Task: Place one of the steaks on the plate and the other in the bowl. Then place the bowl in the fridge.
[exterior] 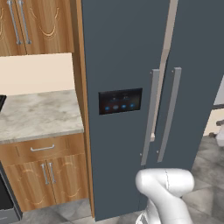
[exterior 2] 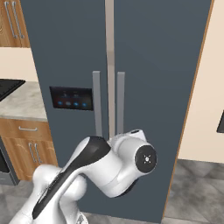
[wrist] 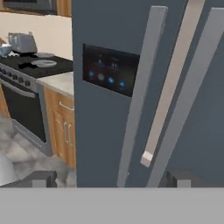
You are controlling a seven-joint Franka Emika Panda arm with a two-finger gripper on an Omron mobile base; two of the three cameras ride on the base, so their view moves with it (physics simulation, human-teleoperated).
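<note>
Slate-grey fridge (exterior: pixel 122 52) right ahead, tall and wide, with two doors side by side. Pale thin strip down the middle between the doors, maybe open a crack, maybe shut, hard to tell. Next to the fridge on the left, a grey stone counter (exterior: pixel 39 113) with brown wooden cupboards (exterior: pixel 43 170) under and over. Further left in the hand view, a black stove (wrist: pixel 30 65) with a silver toaster (wrist: pixel 22 42) by it. White arm (exterior 2: pixel 109 166) bent low in front of the fridge doors. Two long grey handles (exterior: pixel 149 116) close together, and a black panel (exterior: pixel 120 100) with little blue lights on the left door. Smallest of all, the gripper (wrist: pixel 111 178) — finger tips wide apart, nothing between, pointing at the handles but not touching.

Looks like the last part of the job: getting the fridge open for the bowl. No way to tell from here about the steaks, the plate or the bowl, so no calling those steps done. Empty gripper, so by the look of it the bowl still to fetch and put inside. Next, most likely — reach for a handle, grab, pull the door wide
</note>
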